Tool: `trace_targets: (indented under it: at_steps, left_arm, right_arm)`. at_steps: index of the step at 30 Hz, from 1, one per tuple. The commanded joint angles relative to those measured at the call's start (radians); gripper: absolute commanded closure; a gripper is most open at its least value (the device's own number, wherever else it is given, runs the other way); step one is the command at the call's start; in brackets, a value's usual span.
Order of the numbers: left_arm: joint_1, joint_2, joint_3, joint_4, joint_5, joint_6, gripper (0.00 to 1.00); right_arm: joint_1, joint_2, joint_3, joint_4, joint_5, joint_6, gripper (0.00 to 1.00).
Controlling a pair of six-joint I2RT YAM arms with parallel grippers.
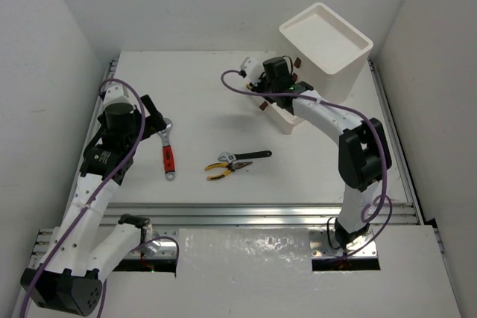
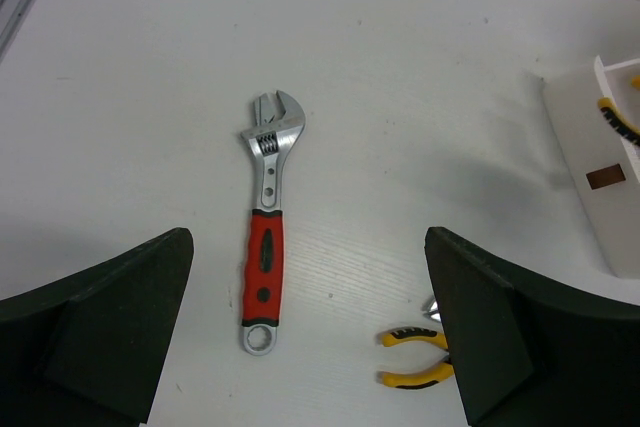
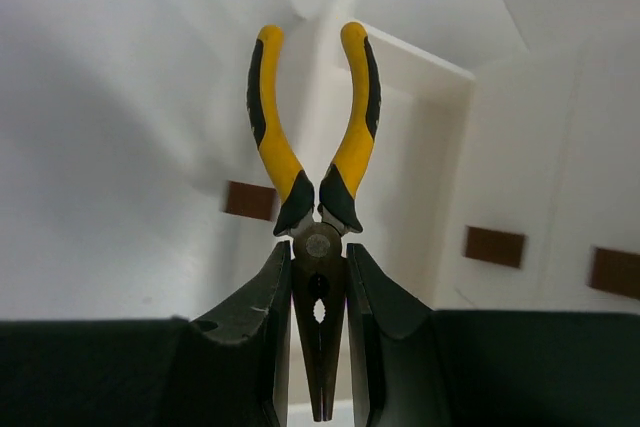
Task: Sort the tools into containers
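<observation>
My right gripper is shut on the metal nose of yellow-handled pliers, handles pointing away toward the white drawer unit with dark red tabs. From above, the right gripper hovers by a pulled-out drawer in front of the unit. My left gripper is open above the table, empty. A red-handled adjustable wrench lies below it, also in the top view. Second yellow pliers and a black-handled wrench lie mid-table.
The pulled-out drawer looks empty. The second pliers lie near my left gripper's right finger. White walls enclose the table; an aluminium rail runs along the near edge.
</observation>
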Motion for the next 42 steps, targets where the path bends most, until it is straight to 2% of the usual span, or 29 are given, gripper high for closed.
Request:
trace_targets:
  at_steps: [1,3,4,6,7,8,10,14,18,21,23,26,31,42]
  left_arm:
    - [0.0,-0.022,0.002,0.048,0.011,0.016,0.0]
    - [0.001,-0.025,0.002,0.049,0.011,0.017,0.0]
    - [0.001,-0.025,0.002,0.049,0.011,0.017,0.0]
    - [0.001,-0.022,-0.002,0.054,0.02,0.019,0.0]
    - [0.001,-0.016,0.0,0.052,0.022,0.019,0.0]
    - [0.0,-0.014,0.002,0.051,0.025,0.019,0.0]
    - [0.001,-0.013,0.002,0.051,0.025,0.02,0.0]
    - [0.001,-0.011,0.0,0.052,0.019,0.02,0.0]
    - [0.001,-0.007,0.002,0.051,0.016,0.02,0.0]
    - [0.001,-0.01,0.002,0.049,0.009,0.019,0.0]
    - [0.001,-0.013,0.002,0.049,0.006,0.019,0.0]
    - [0.001,-0.025,0.005,0.046,-0.007,0.013,0.0]
    - [0.001,-0.057,0.008,0.042,-0.052,-0.004,0.0]
    - [0.001,-0.053,0.005,0.045,-0.027,0.002,0.0]
  right_arm:
    - [-0.08,-0.007,0.095,0.039,0.027,-0.025,1.0]
    - [-0.115,0.032,0.103,0.051,0.052,-0.026,0.97]
    - [-0.126,0.049,0.11,0.051,0.06,-0.025,0.92]
    - [-0.149,0.088,0.164,0.016,0.099,0.007,0.7]
    - [-0.151,0.102,0.187,-0.013,0.092,0.015,0.4]
    - [-0.143,0.108,0.216,-0.063,0.043,0.042,0.22]
    - [-0.122,0.058,0.183,-0.068,-0.04,0.081,0.1]
    - [-0.057,-0.041,0.092,-0.015,-0.123,0.174,0.09]
    - [0.015,-0.111,0.02,-0.041,-0.231,0.274,0.06]
    - [0.094,-0.139,-0.086,-0.101,-0.493,0.255,0.05]
    - [0.134,-0.154,-0.152,-0.125,-0.578,0.193,0.06]
    - [0.22,-0.141,-0.247,-0.153,-0.609,0.121,0.07]
    - [0.277,-0.076,-0.238,-0.231,-0.648,0.055,0.13]
    - [0.283,0.074,-0.192,-0.231,-0.568,0.017,0.19]
